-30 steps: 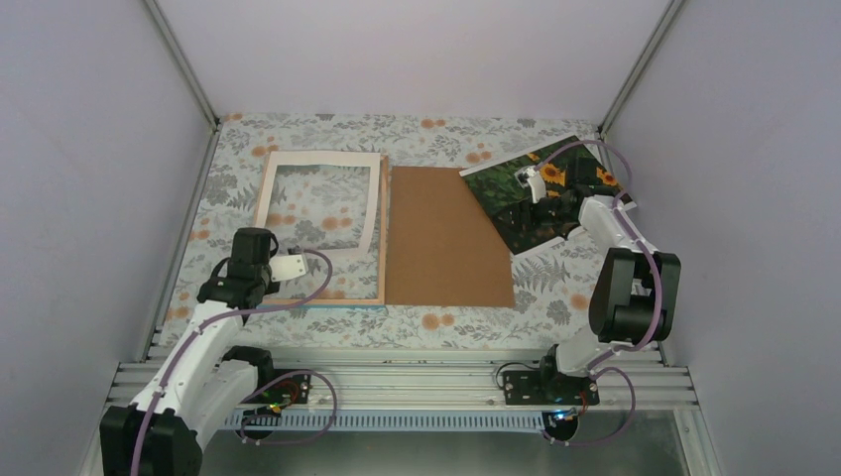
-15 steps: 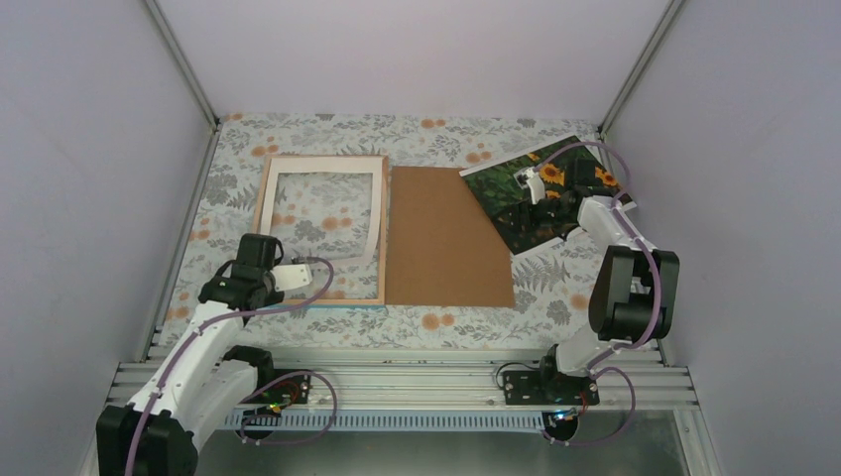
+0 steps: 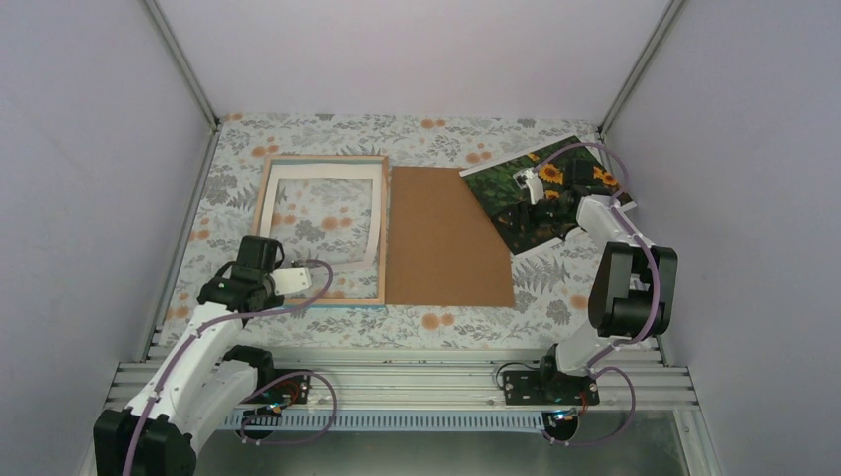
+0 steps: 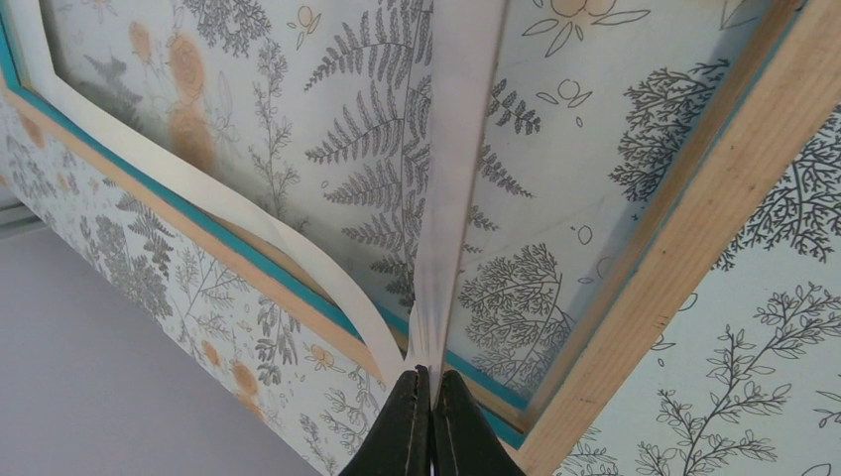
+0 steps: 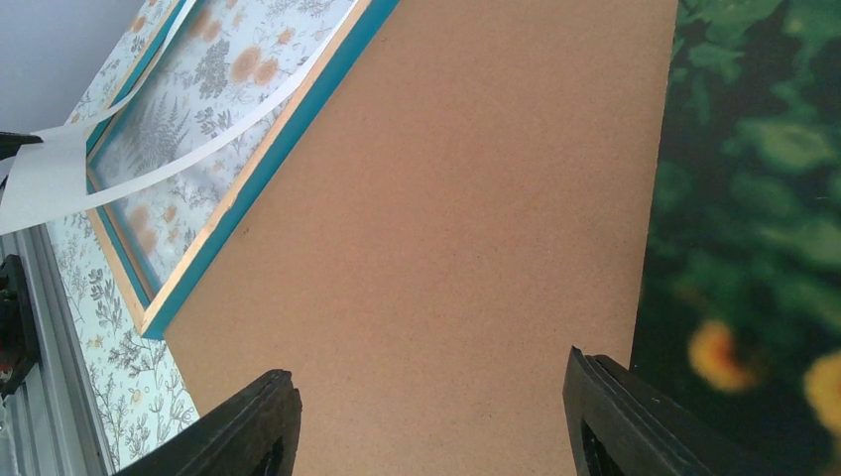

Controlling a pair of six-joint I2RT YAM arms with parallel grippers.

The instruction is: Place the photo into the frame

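The frame [image 3: 383, 260] lies at the left, wood-coloured back up, teal lip showing [image 4: 694, 228]. A white mat [image 3: 322, 171] rests in it, its near edge bowed upward. My left gripper [image 3: 295, 279] is shut on that near edge [image 4: 426, 382]; the mat [image 4: 456, 149] rises in a fold from the fingertips. The sunflower photo [image 3: 506, 183] lies tilted at the back right, partly under my right arm. My right gripper [image 3: 529, 186] hovers open over the photo's left edge [image 5: 431, 372], nothing between its fingers. The photo [image 5: 754, 198] shows dark and blurred on the right.
A plain brown board [image 3: 441, 238] lies flat between frame and photo and fills most of the right wrist view [image 5: 446, 198]. The floral tablecloth [image 3: 466, 322] covers the table. Grey walls close in on the left, right and back. A metal rail [image 3: 417, 382] runs along the near edge.
My left gripper has drawn slightly toward the near edge with the mat, which slid nearer and uncovered the frame's far teal edge. The right arm has not moved.
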